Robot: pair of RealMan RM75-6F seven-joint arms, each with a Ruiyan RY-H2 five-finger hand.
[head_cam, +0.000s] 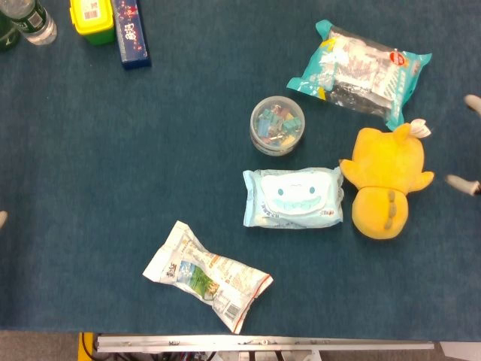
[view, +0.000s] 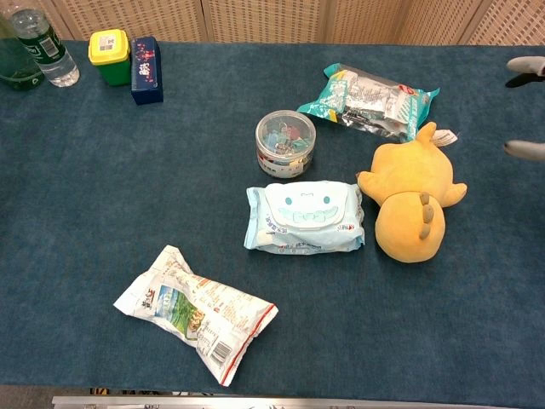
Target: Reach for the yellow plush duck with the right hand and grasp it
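Note:
The yellow plush duck (head_cam: 385,180) (view: 413,200) lies flat on the blue table cloth at the right, its head toward the front edge. Only pale fingertips (head_cam: 462,183) of my right hand (view: 526,66) poke in at the right edge, spread apart with nothing between them. They sit a short way right of the duck without touching it. A small pale tip at the left edge (head_cam: 2,218) may be my left hand; too little of it shows to judge its state.
A pack of wipes (head_cam: 293,197) lies right beside the duck on its left. A clear jar of clips (head_cam: 277,125) and a teal snack bag (head_cam: 359,71) lie behind. A white snack pack (head_cam: 207,274) is at the front; bottle (view: 47,47) and boxes (view: 128,58) stand far left.

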